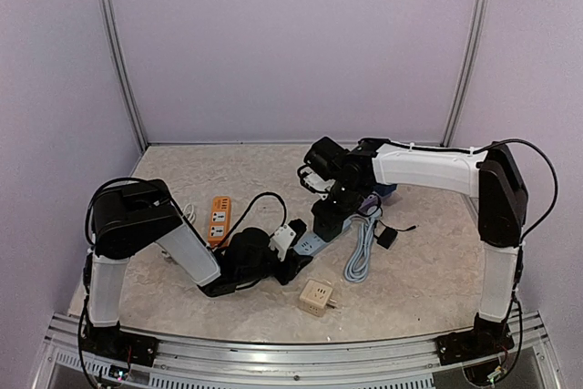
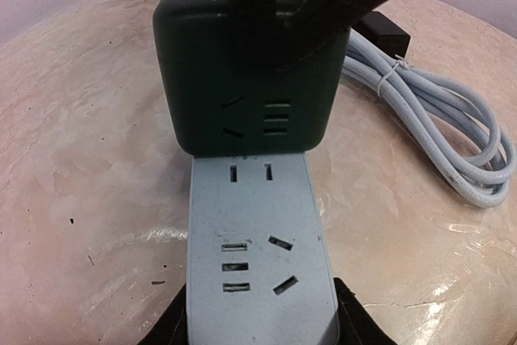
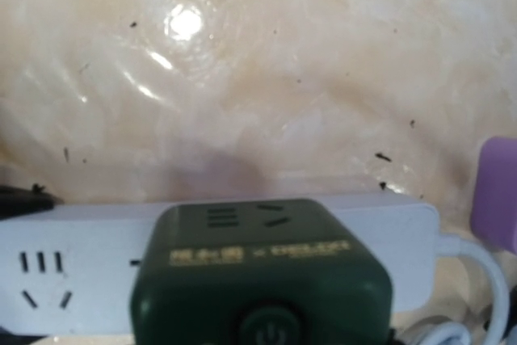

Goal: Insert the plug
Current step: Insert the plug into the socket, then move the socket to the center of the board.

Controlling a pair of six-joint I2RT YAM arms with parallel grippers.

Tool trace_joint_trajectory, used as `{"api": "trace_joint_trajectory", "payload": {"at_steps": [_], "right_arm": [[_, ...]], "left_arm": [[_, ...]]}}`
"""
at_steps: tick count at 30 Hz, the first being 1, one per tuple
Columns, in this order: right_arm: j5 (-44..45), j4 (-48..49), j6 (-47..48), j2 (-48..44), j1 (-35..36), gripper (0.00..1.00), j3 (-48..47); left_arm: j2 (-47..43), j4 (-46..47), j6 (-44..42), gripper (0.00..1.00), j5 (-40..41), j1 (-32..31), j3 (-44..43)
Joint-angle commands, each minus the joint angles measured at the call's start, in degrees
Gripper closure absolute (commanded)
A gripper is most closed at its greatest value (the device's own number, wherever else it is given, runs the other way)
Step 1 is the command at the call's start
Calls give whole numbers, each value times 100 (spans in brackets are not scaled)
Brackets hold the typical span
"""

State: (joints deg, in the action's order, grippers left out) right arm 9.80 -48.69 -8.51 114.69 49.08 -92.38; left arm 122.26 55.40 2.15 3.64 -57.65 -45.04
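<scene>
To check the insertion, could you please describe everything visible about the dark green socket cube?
The dark green socket cube is a rounded, matte, plastic-looking block. One face shows two slanted slots beside three short bars; another carries gold lettering and a round power button. It sits upright on the pale power strip, near its cabled end; whether its pins are fully seated is hidden. The right gripper clasps it from above.

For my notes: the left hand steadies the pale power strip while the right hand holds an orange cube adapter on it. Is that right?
Not quite: the cube adapter on the power strip is dark green, not orange; the left wrist view shows it. The rest stands.
</scene>
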Motion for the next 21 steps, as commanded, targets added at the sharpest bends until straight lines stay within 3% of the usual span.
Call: {"api": "trace_joint_trajectory", "payload": {"at_steps": [1,8,13,16,19,20,21], "right_arm": [[-1680,162,89,594,-167,86,690],[-1308,-181,138,940,135,86,451],[-1190,-148,39,832,110,87,311],[-1045,-206,10,749,108,87,180],[-934,-236,4,671,106,87,47],[-891,-245,4,657,110,87,-6],[-877,-252,19,658,103,87,-57]], "left_arm": [[-173,-205,111,82,-232,48,151],[-240,-201,128,81,-147,68,183],[-350,-304,159,71,-56,84,202],[-506,-428,216,48,41,103,214],[-697,-621,279,35,118,109,202],[-754,-686,317,11,209,95,209],[-863,-737,346,2,301,76,218]]}}
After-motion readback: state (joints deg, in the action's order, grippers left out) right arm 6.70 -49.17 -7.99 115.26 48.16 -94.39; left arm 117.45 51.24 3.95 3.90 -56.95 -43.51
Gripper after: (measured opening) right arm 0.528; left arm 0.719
